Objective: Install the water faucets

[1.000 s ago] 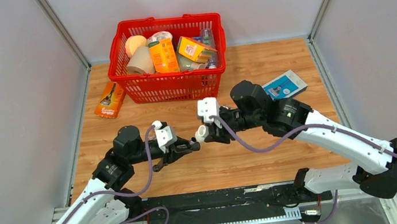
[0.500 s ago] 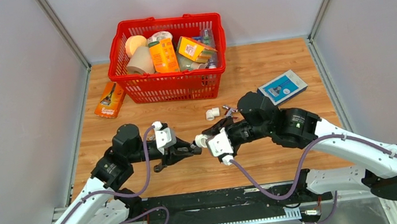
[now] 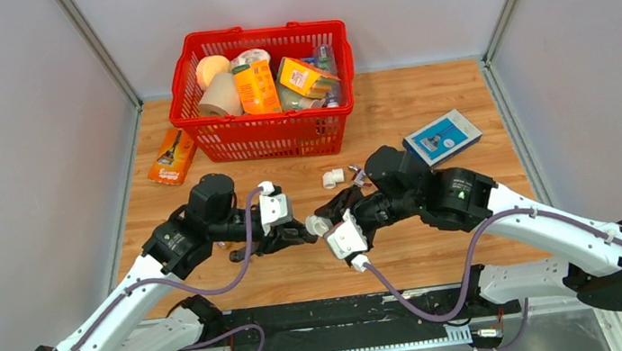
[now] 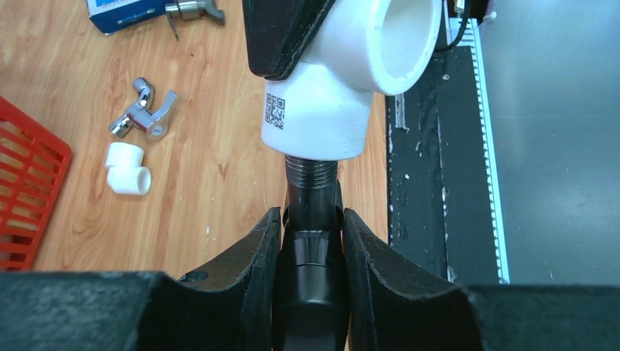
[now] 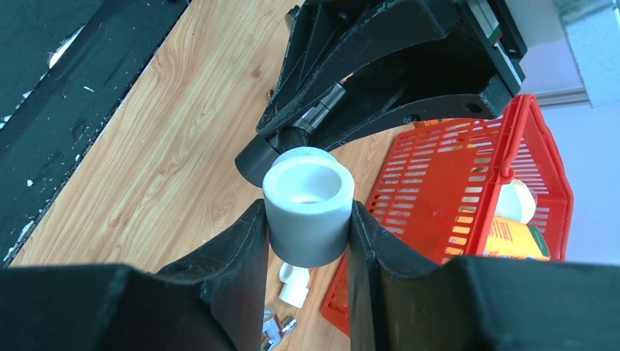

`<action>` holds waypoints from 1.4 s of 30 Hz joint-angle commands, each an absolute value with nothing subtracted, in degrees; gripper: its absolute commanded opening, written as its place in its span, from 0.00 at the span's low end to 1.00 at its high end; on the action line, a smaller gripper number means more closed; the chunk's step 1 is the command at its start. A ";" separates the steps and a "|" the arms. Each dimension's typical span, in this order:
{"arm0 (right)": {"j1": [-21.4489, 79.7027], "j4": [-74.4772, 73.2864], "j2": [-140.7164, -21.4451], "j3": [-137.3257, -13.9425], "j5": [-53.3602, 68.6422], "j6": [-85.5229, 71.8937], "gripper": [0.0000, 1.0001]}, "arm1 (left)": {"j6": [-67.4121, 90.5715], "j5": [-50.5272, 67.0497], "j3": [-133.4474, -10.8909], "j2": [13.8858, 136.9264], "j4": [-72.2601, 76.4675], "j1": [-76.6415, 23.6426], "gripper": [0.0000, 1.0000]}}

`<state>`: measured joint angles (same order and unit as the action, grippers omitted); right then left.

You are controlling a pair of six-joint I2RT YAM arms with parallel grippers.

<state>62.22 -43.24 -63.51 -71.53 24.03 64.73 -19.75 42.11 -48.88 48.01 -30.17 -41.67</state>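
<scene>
My left gripper (image 4: 311, 219) is shut on a dark grey water faucet (image 4: 313, 256), which I hold by its body. Its threaded end (image 4: 311, 172) enters a white elbow fitting (image 4: 329, 95). The right gripper (image 5: 307, 219) is shut on that white elbow fitting (image 5: 307, 205), one finger on each side. In the top view the two grippers meet tip to tip above the table's middle, left gripper (image 3: 297, 232) against right gripper (image 3: 324, 221). A small chrome faucet (image 4: 142, 113) lies loose on the wood.
A second white elbow (image 3: 332, 177) lies next to the chrome faucet (image 3: 358, 172), just beyond the grippers. The red basket (image 3: 266, 136) full of goods stands at the back. A blue box (image 3: 441, 136) lies at the right, an orange packet (image 3: 171, 157) at the left.
The right wrist has rolled over with the white elbow, its camera swinging from above to below. The left arm has shifted only slightly, still gripping the faucet.
</scene>
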 commanded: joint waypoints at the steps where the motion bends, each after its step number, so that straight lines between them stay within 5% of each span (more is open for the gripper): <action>1: 62.67 -42.19 -61.44 -71.55 24.35 68.46 0.00 | -25.66 44.73 -56.15 48.16 -32.68 -42.45 0.00; 42: 62.93 -37.00 -60.56 -67.24 31.64 64.60 0.00 | -25.31 35.42 -62.49 51.42 -36.39 -50.45 0.00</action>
<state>62.81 -41.36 -60.14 -68.23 26.94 65.82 -25.96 33.87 -60.18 51.96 -46.11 -49.56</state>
